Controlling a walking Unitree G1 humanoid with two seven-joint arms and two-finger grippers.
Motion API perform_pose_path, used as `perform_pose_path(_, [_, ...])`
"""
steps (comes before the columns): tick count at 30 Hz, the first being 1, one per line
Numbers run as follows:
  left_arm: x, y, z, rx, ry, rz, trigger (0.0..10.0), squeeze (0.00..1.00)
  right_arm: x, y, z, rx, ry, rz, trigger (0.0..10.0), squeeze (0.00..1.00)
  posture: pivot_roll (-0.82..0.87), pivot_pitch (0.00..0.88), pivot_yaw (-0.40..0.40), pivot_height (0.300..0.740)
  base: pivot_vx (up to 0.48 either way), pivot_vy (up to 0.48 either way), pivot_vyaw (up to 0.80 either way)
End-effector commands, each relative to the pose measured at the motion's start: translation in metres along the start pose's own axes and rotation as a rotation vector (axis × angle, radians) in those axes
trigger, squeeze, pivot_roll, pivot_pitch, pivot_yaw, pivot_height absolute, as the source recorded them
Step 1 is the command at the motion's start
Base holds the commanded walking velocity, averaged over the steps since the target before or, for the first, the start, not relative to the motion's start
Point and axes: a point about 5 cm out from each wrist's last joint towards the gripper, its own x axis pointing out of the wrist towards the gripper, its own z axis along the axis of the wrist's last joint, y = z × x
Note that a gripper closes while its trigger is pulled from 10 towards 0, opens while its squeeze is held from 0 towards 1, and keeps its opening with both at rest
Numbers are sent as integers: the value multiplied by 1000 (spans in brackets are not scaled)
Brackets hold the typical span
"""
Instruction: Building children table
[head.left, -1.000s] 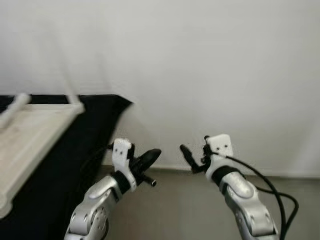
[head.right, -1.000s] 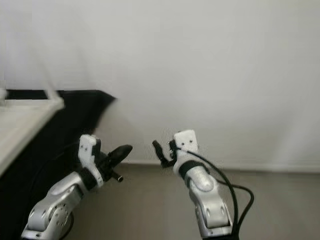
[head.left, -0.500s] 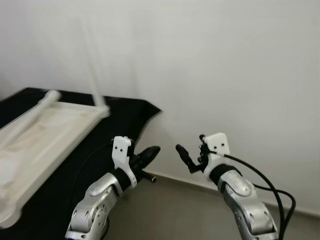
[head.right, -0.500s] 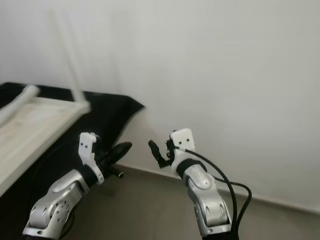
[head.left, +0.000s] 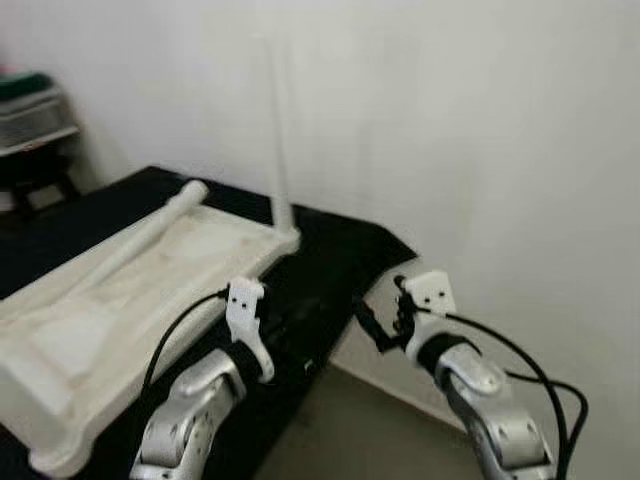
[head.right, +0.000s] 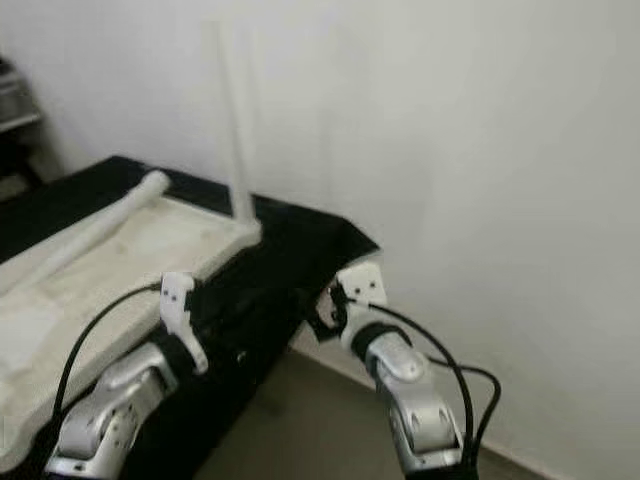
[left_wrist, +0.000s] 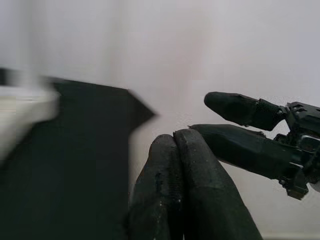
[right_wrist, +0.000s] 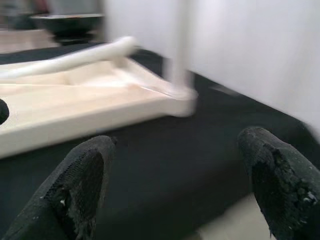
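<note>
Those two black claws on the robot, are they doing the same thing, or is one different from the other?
The left gripper has its fingers pressed together, shut on nothing; the right gripper has its fingers spread wide. In the head views the left gripper hangs over the black-covered surface, the right gripper just past its corner, before the white wall. Both are black, two-fingered and empty.

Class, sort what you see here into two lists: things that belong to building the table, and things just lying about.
Job:
tabletop
upright leg
loose leg
left gripper
right gripper

Lying about:
black cloth
stool
</note>
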Motion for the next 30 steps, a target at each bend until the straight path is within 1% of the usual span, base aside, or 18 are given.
perform_pose_path(1, [-5,8,-1,8,15,28,10000,0,4,10,4,7,-22,42,10000,0,-142,0,15,740,322,0,800])
perform_pose_path(3, [-5,7,-1,14,18,23,10000,0,4,10,4,8,-22,46,10000,0,-142,0,14,740,0,0,800])
perform_pose_path(7, [-5,4,2,25,-6,3,10000,0,5,10,4,12,-21,49,10000,0,-144,0,13,740,0,0,800])
perform_pose_path(10, [-5,3,1,37,2,2,10000,0,4,9,5,34,-36,51,10000,0,-144,0,13,740,0,0,800])
perform_pose_path(14, [-5,3,1,38,4,1,10000,0,4,9,5,37,-37,50,10000,0,-144,0,13,740,0,0,800])
perform_pose_path(24, [-5,3,0,28,11,-6,10000,0,4,7,5,37,-35,40,10000,0,-150,0,14,740,0,-436,0])
perform_pose_path(26, [-5,4,1,16,-3,3,10000,0,4,9,4,-2,-30,56,10000,0,-150,0,14,740,0,0,800])
perform_pose_path(30, [-5,4,1,10,-8,6,10000,0,3,12,4,-16,-31,69,10000,0,-147,0,13,740,0,0,800])
